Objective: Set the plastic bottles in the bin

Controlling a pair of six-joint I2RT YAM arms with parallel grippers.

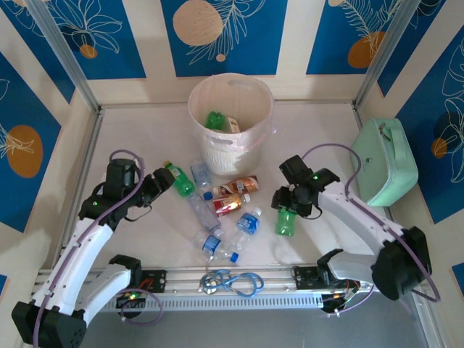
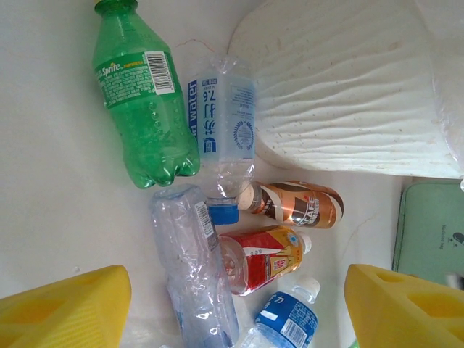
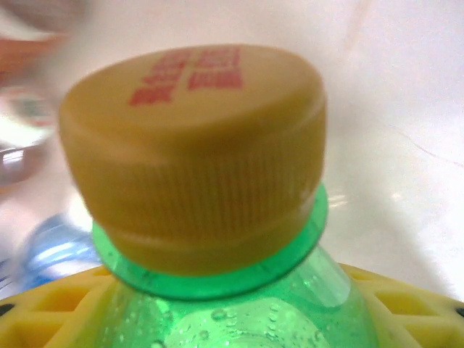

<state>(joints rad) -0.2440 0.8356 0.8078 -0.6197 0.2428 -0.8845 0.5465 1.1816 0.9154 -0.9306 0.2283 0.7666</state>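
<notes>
Right end effector (image 1: 288, 210) closed on one green bottle (image 3: 239, 319), ribbed yellow cap (image 3: 192, 145) pointing up between the fingers. Left end effector (image 2: 232, 304) wide open, holding nothing. Just ahead of it, six bottles lying together on the table (image 2: 43, 181): one green Sprite bottle (image 2: 141, 109), three clear bottles (image 2: 217, 116), one brown-labelled bottle (image 2: 301, 204), one red-labelled bottle (image 2: 264, 257); beyond them, one white bin (image 2: 348, 94).

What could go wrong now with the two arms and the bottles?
1. The right fingers hold the green bottle on its sloping shoulder under the cap; it may slip when lifted.
2. The left fingers hang open over the green Sprite bottle, which lies against the crushed clear bottle; closing on it may catch both.
</notes>
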